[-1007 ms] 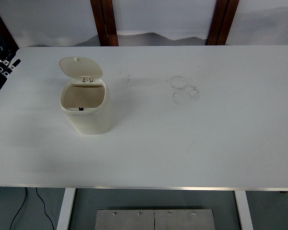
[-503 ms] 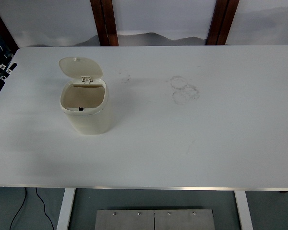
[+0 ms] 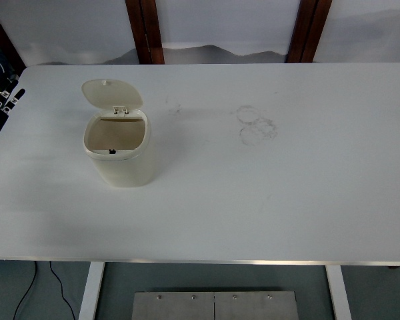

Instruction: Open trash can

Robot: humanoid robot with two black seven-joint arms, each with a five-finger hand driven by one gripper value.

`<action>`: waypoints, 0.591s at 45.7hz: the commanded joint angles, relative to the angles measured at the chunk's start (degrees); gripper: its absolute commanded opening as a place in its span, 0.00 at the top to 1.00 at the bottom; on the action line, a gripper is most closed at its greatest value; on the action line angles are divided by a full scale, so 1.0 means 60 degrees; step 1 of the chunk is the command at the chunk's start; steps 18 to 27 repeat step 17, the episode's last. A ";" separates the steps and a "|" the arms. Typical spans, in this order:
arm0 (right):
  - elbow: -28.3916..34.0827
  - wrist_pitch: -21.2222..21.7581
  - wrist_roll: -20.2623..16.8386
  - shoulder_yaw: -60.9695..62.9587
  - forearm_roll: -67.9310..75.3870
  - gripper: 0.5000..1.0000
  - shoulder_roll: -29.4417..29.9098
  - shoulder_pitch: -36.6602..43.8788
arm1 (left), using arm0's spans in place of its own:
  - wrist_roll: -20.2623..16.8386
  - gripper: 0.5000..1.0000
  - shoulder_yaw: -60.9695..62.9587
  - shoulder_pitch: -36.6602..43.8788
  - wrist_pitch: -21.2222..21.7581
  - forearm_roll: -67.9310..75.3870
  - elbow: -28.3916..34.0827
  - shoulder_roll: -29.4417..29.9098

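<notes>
A small cream trash can [image 3: 122, 157] stands on the white table [image 3: 267, 200], left of centre. Its lid [image 3: 111, 94] is swung up and back on its hinge, and the inside shows empty. My left hand [image 3: 0, 97] is at the far left edge of the picture, well apart from the can, with its black and white fingers [image 3: 15, 95] spread and holding nothing. The right arm is out of view.
Faint ring marks [image 3: 257, 125] stain the tabletop right of centre. Two dark wooden posts [image 3: 147, 30] stand behind the table's far edge. The table's near edge runs across the bottom, with a metal plate [image 3: 213, 305] below it.
My left hand has barely moved at the left edge. The trash can and its open lid have not moved.
</notes>
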 commanded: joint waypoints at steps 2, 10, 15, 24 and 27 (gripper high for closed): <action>0.0002 0.0000 -0.0002 0.0000 0.0000 0.01 0.0000 0.0000 | -0.0012 0.00 -0.0006 0.0000 0.0000 0.0009 0.0002 0.0013; 0.0002 0.0000 -0.0002 0.0015 -0.0029 0.01 0.0000 0.0015 | 0.0002 0.00 -0.0006 0.0000 0.0000 -0.0006 -0.0013 0.0013; 0.0017 0.0000 -0.0002 0.0015 -0.0015 0.01 0.0000 0.0059 | -0.0012 0.00 -0.0006 -0.0015 0.0000 0.0009 -0.0013 0.0028; 0.0017 0.0000 -0.0002 0.0015 -0.0015 0.01 0.0000 0.0059 | -0.0012 0.00 -0.0006 -0.0015 0.0000 0.0009 -0.0013 0.0042; 0.0017 0.0000 -0.0002 0.0015 -0.0015 0.01 0.0000 0.0059 | -0.0012 0.00 -0.0006 -0.0015 0.0000 0.0009 -0.0013 0.0042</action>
